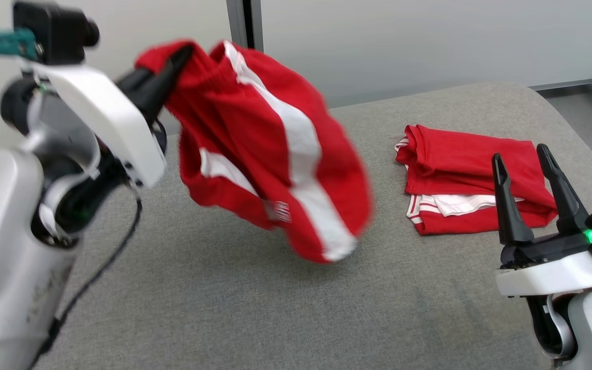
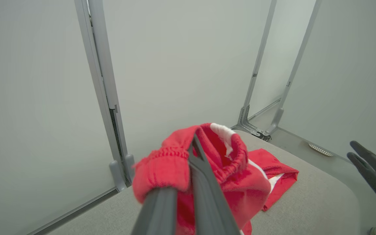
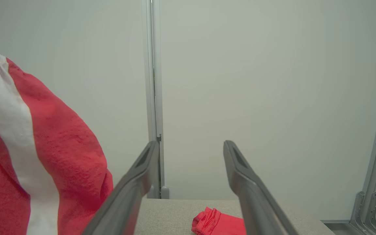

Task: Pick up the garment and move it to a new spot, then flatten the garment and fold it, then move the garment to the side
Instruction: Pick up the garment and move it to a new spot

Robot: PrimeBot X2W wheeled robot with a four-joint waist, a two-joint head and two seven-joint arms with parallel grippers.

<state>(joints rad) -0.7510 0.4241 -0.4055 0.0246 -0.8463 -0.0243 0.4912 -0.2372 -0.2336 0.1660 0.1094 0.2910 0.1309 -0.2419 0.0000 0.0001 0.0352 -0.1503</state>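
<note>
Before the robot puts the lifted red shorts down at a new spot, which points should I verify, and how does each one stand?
1. Left claw shut on the waistband of the red shorts: ok.
2. Right claw open and holding nothing: ok.
3. Shorts hang apart from the folded red garment: ok.
4. Bare part of the grey table near the shorts for a landing spot: ok.
5. Lowest corner of the shorts clear of the table: cannot tell, it is blurred.
6. Shorts hang flat enough for folding: not ok, they are bunched.
</note>
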